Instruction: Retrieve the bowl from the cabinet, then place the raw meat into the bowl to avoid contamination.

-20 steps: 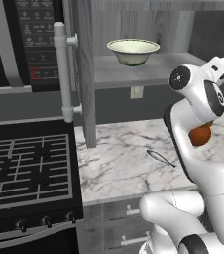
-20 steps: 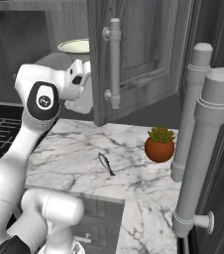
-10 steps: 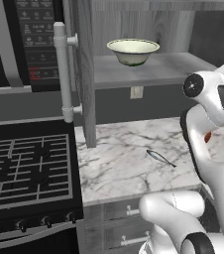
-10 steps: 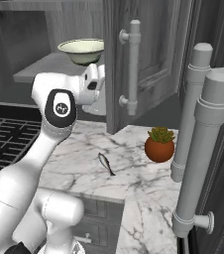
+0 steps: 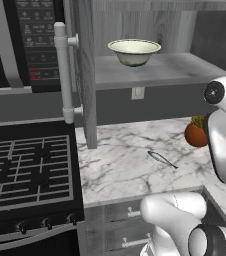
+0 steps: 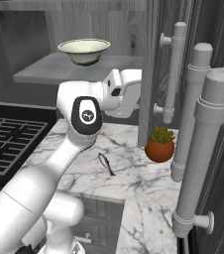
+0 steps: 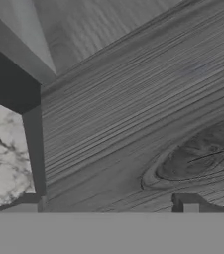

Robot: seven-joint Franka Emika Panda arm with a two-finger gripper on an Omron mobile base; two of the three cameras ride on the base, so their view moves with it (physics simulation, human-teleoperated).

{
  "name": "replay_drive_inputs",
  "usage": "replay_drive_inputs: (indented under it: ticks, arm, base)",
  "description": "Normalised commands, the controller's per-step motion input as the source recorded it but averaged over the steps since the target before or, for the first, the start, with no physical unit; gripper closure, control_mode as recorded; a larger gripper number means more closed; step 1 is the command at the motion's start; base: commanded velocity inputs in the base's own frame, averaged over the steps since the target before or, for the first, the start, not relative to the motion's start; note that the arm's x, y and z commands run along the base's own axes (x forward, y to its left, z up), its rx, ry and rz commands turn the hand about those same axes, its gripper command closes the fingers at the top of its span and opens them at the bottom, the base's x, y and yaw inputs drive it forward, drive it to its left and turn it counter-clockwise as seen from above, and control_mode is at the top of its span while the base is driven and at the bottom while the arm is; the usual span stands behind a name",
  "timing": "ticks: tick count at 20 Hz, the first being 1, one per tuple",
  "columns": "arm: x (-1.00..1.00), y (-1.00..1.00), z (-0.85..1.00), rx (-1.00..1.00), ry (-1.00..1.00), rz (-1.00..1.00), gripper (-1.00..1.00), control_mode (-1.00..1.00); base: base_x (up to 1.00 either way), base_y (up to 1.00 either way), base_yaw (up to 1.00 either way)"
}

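The cream-white bowl (image 5: 134, 51) (image 6: 84, 50) stands upright on the open cabinet's shelf (image 5: 155, 70) (image 6: 59, 69). The raw meat (image 5: 161, 158) (image 6: 106, 163), a thin dark sliver, lies on the marble counter (image 5: 120, 170) below. My hand (image 6: 125, 92) is level with the shelf's front, to the right of the bowl, against the right cabinet door (image 6: 148, 74). In the hand view my gripper (image 7: 113, 206) is open and holds nothing. Its fingertips (image 7: 186, 202) stand wide apart, close to the door's wood grain (image 7: 134, 114).
The left cabinet door (image 5: 85, 75) stands open with its bar handle (image 5: 62, 70) beside the microwave (image 5: 35, 40). An orange-brown plant pot (image 5: 196, 134) (image 6: 159, 146) sits at the counter's right. A stove (image 5: 25, 170) lies to the left. Long bar handles (image 6: 198, 139) crowd the near right.
My arm has swung right, away from in front of the shelf. The right cabinet door has swung further open with it. The gripper stayed open.
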Motion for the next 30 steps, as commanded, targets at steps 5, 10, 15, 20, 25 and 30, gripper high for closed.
replay_drive_inputs:
  ticks: [5, 10, 15, 20, 25, 30]
  arm:
    - [0.02, -0.65, -0.05, 0.00, -0.02, 0.00, -1.00, -1.00]
    - [0.04, -0.62, -0.10, 0.00, -0.01, 0.00, -1.00, -1.00]
    - [-0.02, -0.27, -0.19, 0.00, -0.03, 0.00, -1.00, -1.00]
    - [-0.32, 0.50, -0.32, 0.00, -0.06, 0.01, -1.00, -1.00]
    - [-0.37, 0.75, -0.25, 0.03, -0.06, 0.02, -1.00, -1.00]
    - [-0.41, 0.72, -0.07, 0.08, 0.01, 0.03, -1.00, -1.00]
  base:
    - [0.00, 0.00, 0.00]
    - [0.00, 0.00, 0.00]
    - [0.00, 0.00, 0.00]
    - [0.00, 0.00, 0.00]
    - [0.00, 0.00, 0.00]
    - [0.00, 0.00, 0.00]
